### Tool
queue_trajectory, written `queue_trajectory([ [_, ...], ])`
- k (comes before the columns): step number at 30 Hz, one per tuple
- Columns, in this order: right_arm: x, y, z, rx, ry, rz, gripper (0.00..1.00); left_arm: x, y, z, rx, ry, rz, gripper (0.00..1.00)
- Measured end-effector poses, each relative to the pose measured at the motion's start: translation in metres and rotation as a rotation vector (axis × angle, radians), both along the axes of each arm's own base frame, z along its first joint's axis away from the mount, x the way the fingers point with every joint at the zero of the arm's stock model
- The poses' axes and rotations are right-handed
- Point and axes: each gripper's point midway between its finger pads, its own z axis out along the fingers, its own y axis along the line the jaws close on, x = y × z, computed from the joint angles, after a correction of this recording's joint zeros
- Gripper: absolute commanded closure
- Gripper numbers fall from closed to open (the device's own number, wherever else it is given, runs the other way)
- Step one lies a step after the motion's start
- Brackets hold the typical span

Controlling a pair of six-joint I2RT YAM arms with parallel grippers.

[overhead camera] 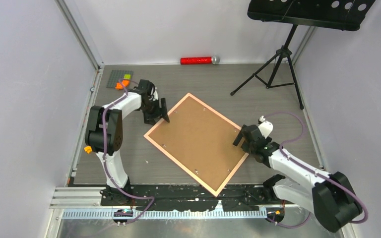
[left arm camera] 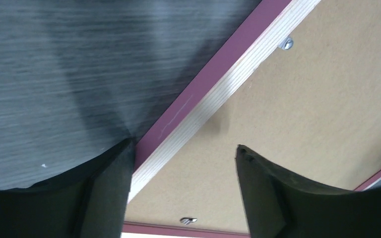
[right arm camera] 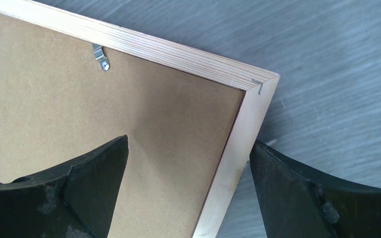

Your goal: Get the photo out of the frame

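The frame lies face down on the table, turned like a diamond, its pale pink rim around the plain brown backing board. The photo is hidden under the board. My left gripper is open at the frame's upper-left edge. In the left wrist view it straddles the rim, one finger over the table and one over the board. My right gripper is open at the right corner. In the right wrist view it straddles the rim the same way, holding nothing.
Small metal clips hold the board in the rim. A red cylinder lies at the back wall. A grey baseplate with small bricks sits back left. A music stand tripod stands back right. Walls close both sides.
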Motion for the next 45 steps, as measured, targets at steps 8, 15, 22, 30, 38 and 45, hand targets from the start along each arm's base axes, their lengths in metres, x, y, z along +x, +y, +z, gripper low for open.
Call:
queue_trajectory([
  [8, 0.046, -0.008, 0.005, -0.099, 0.054, 0.042, 0.04, -0.033, 0.016, -0.005, 0.011, -0.026, 0.049, 0.65],
  [15, 0.104, -0.011, 0.025, -0.12, -0.016, 0.084, 0.05, -0.089, 0.009, -0.01, 0.057, 0.015, 0.056, 0.74],
  [22, 0.14, -0.025, 0.037, -0.151, -0.072, 0.1, 0.05, -0.139, -0.014, -0.011, 0.043, 0.067, 0.044, 0.78],
  [30, 0.154, -0.022, 0.074, -0.22, -0.184, 0.218, 0.04, -0.164, -0.025, -0.01, 0.057, 0.099, 0.038, 0.82],
  [38, 0.12, 0.176, 0.105, -0.108, -0.447, 1.035, 0.04, -0.167, -0.025, -0.011, 0.076, 0.117, 0.007, 0.88],
  [45, 0.075, 0.29, 0.064, -0.019, -0.415, 1.44, 0.0, -0.17, -0.028, -0.012, 0.039, 0.102, -0.032, 1.0],
])
